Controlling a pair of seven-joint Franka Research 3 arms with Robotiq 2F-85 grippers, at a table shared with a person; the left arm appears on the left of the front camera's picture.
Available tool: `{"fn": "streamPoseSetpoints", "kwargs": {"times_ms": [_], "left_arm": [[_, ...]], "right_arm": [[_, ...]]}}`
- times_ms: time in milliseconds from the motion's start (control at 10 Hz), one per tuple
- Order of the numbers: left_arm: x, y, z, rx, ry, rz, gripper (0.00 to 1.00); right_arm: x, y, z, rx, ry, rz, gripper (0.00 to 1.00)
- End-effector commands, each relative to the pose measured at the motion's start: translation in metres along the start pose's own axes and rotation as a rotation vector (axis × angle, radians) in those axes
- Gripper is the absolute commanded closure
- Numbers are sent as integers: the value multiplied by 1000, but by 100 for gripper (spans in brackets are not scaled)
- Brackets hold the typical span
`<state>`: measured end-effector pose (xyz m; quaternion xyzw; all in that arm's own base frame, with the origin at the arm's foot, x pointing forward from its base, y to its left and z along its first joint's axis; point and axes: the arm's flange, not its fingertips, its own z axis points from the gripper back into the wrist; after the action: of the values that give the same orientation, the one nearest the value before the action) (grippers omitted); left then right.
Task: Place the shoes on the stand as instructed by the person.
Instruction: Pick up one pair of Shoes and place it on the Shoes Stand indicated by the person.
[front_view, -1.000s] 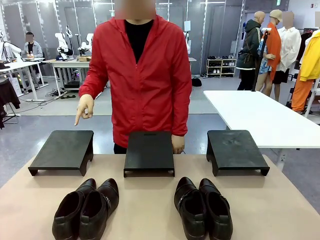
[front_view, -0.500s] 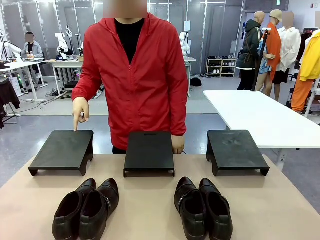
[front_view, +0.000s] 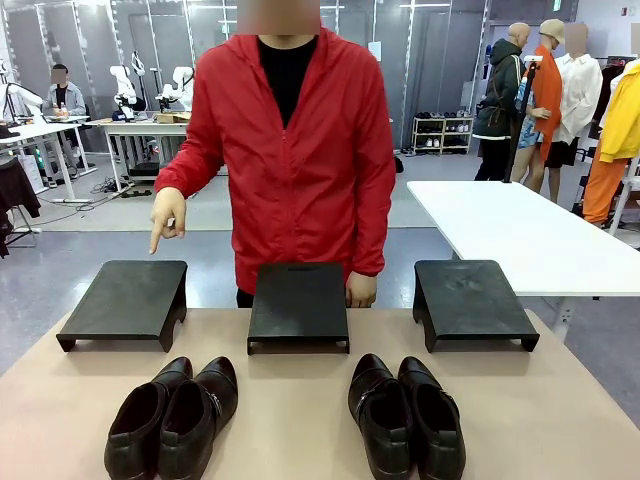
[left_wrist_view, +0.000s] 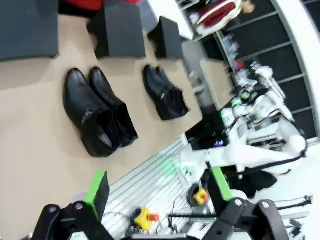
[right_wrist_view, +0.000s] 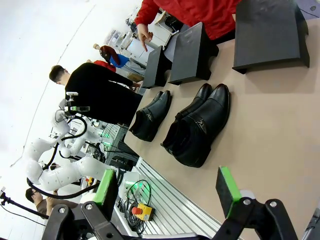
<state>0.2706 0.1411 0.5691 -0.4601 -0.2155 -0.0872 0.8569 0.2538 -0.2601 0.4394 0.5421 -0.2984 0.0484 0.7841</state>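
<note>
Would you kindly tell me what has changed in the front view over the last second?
The person briefly dipped the pointing hand to the far edge of the left stand and has lifted it again, finger aimed down at it, while shifting slightly toward picture right. Nothing was grasped or released. The left pair of shoes, the right pair, the middle stand and the right stand stayed put.

White table: we take it as our landmark.
Shelf: we see it beyond the white table.
Seated person: well left of it.
</note>
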Motion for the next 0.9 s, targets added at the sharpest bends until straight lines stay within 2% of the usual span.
{"fn": "streamPoseSetpoints", "kwargs": {"times_ms": [0, 200, 400, 600, 700, 800], "left_arm": [[36, -64, -34, 116, 262, -29, 0], [57, -106, -94, 219, 397, 21, 0], [53, -135, -159, 360, 480, 77, 0], [40, -136, -217, 514, 437, 67, 0], [31, -126, -242, 606, 426, 76, 0], [23, -114, -263, 642, 423, 86, 0]], "right_arm": [[2, -1, 2, 12, -11, 22, 0], [2, -1, 2, 12, -11, 22, 0], [2, -1, 2, 12, -11, 22, 0], [2, -1, 2, 12, -11, 22, 0], [2, -1, 2, 12, -11, 22, 0], [2, -1, 2, 12, -11, 22, 0]]}}
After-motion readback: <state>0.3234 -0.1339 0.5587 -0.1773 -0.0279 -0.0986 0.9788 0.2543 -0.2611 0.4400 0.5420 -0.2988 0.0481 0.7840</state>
